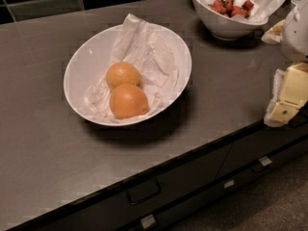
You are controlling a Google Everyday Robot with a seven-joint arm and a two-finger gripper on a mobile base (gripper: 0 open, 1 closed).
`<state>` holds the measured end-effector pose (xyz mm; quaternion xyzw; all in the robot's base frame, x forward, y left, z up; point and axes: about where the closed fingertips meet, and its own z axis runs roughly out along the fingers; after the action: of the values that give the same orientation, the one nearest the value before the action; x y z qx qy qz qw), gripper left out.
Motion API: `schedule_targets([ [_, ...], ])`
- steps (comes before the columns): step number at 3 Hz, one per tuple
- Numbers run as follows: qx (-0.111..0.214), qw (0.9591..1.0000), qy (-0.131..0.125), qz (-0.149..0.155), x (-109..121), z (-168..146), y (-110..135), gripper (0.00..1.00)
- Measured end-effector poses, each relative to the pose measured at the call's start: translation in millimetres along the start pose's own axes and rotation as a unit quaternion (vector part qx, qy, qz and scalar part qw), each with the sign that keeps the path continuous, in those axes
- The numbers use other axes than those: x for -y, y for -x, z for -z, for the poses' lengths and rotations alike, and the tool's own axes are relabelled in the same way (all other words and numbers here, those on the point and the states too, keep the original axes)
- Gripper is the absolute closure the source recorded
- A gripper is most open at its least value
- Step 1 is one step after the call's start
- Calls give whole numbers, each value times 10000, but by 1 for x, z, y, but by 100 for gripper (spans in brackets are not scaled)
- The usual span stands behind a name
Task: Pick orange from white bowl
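Observation:
The white bowl (86, 57) is wide and oval, lined with crumpled white paper, and sits on the dark counter left of centre. Two oranges lie in it, touching. The orange (128, 101) at the front is deeper in colour and slightly larger. The paler, yellower orange (123, 74) lies just behind it. My gripper (288, 97), cream and pale yellow, hangs at the right edge of the view over the counter's front edge. It is well to the right of the bowl, apart from it, and holds nothing that I can see.
A deeper white bowl (226, 28) with red fruit on paper stands at the back right. The counter's front edge (192, 150) runs diagonally, with dark drawers and handles (143, 192) below. Dark tiles line the back wall.

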<state>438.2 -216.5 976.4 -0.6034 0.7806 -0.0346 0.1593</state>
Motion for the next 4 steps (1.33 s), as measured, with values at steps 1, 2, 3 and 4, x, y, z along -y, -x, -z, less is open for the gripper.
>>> schedule_targets([
  [1,11,10000,-18,14,0,1,1,0],
  [2,201,9989,-116,404,5,6,35,0],
  [3,482,9952,-61,844,2,5,79,0],
  [4,562,9861,34,1564,-7,4,113,0],
])
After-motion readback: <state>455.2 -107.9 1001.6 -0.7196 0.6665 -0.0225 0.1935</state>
